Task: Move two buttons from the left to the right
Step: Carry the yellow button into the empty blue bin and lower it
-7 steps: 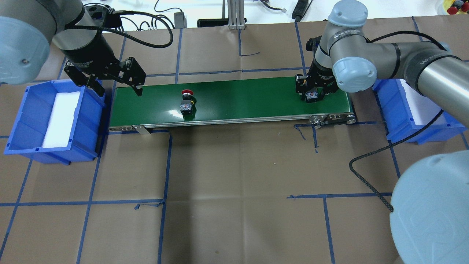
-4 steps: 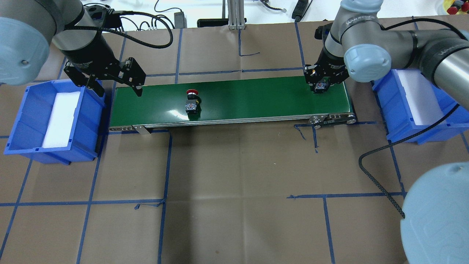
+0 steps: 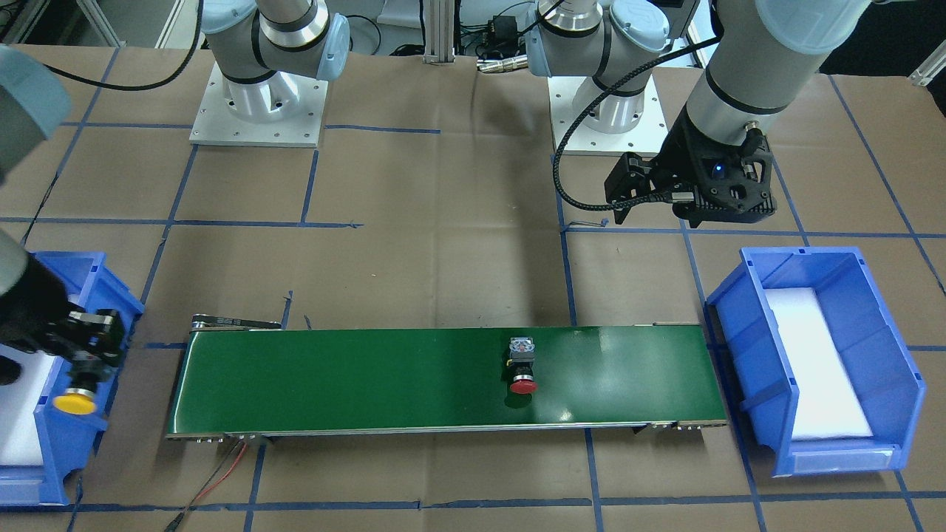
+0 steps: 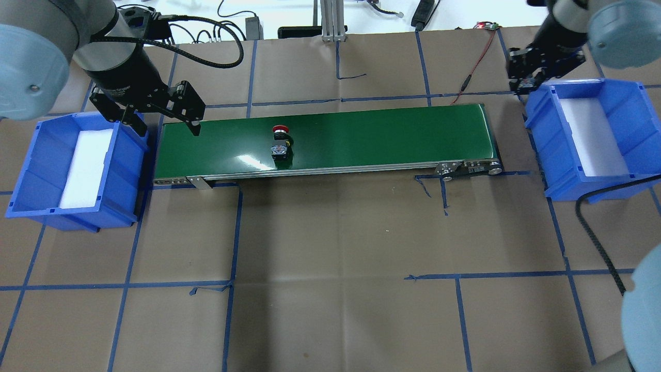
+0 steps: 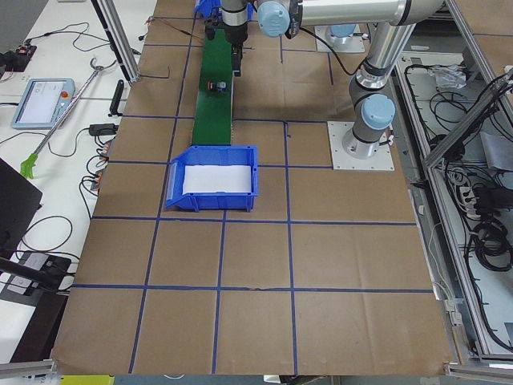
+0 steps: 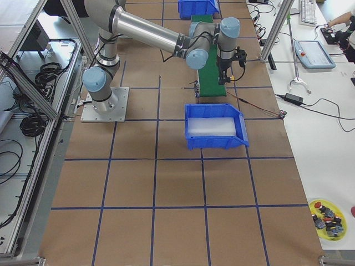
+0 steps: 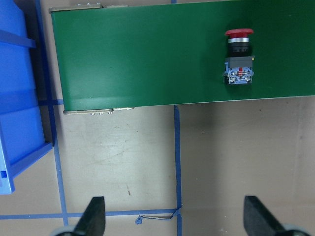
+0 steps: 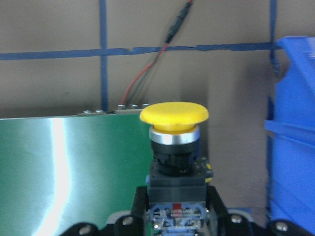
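The red-capped button [image 4: 280, 139] [image 3: 522, 367] [image 7: 238, 56] lies on its side on the green conveyor belt [image 4: 372, 134], left of the belt's middle. My right gripper [image 4: 532, 77] [image 3: 83, 362] [image 8: 177, 221] is shut on the grey block of the yellow-capped button [image 8: 173, 142] [image 3: 76, 403], held in the air. It hangs at the belt-side far corner of the right blue bin [image 4: 638, 103] [image 3: 70, 443]. My left gripper [image 4: 168, 128] [image 3: 643, 203] [image 7: 174, 219] stands open and empty above the belt's left end, beside the left blue bin [image 4: 31, 155].
Both bins hold a white foam pad [image 4: 85, 165]. A red wire [image 4: 472, 64] runs off the belt's far right corner. An aluminium post [image 4: 330, 20] and cables stand along the table's far edge. The right arm's black cable [image 4: 594, 232] loops over the paper.
My right gripper lifted the yellow button off the belt's right end and carried it right and back to the right bin's corner. The red button rode right along the belt. The left arm stayed still.
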`<act>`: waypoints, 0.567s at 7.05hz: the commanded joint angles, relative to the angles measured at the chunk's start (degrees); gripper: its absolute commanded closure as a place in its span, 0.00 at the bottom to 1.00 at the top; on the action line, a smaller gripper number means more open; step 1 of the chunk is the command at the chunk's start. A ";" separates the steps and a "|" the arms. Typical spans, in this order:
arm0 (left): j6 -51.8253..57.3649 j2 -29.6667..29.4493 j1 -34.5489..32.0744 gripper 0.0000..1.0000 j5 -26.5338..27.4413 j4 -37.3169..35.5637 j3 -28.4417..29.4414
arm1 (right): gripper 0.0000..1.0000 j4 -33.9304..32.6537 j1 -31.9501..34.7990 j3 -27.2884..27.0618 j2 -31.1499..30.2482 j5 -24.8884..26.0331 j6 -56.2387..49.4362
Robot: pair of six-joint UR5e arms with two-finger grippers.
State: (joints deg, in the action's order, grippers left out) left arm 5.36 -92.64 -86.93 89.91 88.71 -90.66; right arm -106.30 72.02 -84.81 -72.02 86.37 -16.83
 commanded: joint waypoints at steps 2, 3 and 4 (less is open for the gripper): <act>0.09 0.00 0.00 0.00 0.00 -0.03 0.14 | 0.99 2.33 -15.48 -4.01 -1.80 -0.41 -16.01; 0.09 0.00 0.00 0.00 0.00 -0.03 0.14 | 0.99 0.67 -17.08 -10.05 -3.02 -1.02 -16.65; 0.09 -0.09 0.00 0.00 0.00 0.06 0.14 | 0.99 -6.31 -17.09 -14.81 -3.03 -1.11 -17.27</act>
State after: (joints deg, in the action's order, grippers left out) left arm 5.44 -92.65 -86.93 89.91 88.70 -90.53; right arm -106.69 56.06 -93.56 -74.60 85.55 -32.77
